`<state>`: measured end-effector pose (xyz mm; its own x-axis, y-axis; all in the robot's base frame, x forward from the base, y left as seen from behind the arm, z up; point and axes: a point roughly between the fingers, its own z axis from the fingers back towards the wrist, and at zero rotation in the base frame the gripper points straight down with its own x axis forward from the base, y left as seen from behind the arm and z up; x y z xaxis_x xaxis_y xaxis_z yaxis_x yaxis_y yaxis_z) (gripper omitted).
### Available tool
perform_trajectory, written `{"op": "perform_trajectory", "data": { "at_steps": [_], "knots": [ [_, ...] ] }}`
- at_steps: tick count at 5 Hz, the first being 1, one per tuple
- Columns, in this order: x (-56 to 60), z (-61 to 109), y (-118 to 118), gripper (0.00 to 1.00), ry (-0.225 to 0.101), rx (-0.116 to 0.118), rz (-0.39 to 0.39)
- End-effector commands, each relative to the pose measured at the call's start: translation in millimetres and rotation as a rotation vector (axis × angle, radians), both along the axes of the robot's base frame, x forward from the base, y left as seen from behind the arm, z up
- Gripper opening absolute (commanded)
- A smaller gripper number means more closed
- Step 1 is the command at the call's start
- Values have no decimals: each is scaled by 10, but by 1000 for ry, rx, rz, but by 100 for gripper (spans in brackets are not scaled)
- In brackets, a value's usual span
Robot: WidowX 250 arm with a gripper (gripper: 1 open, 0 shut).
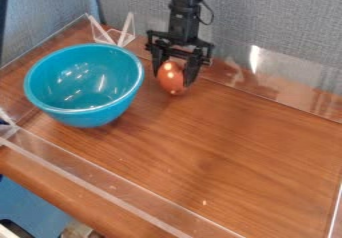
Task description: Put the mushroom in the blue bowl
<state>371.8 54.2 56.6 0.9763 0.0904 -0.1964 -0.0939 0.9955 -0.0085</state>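
Mushroom (171, 77) right of blue bowl (84, 84)

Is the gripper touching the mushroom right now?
Touching. The camera view shows the gripper shut on the mushroom, its fingers pressed against both sides of the cap, with no gap.

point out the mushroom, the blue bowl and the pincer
mushroom (171, 77), camera view, on its orange-brown cap
blue bowl (54, 107), camera view, on its outer front wall
pincer (175, 81), camera view, midway between its fingertips, shut on the mushroom
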Motion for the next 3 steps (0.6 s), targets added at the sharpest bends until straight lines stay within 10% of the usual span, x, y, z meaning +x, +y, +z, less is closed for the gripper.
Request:
{"op": "perform_trajectory", "data": {
  "at_steps": [1, 3],
  "knots": [
    [50, 477, 50, 0, -123, 6, -3],
    [-59, 849, 21, 0, -183, -16, -24]
  ]
}}
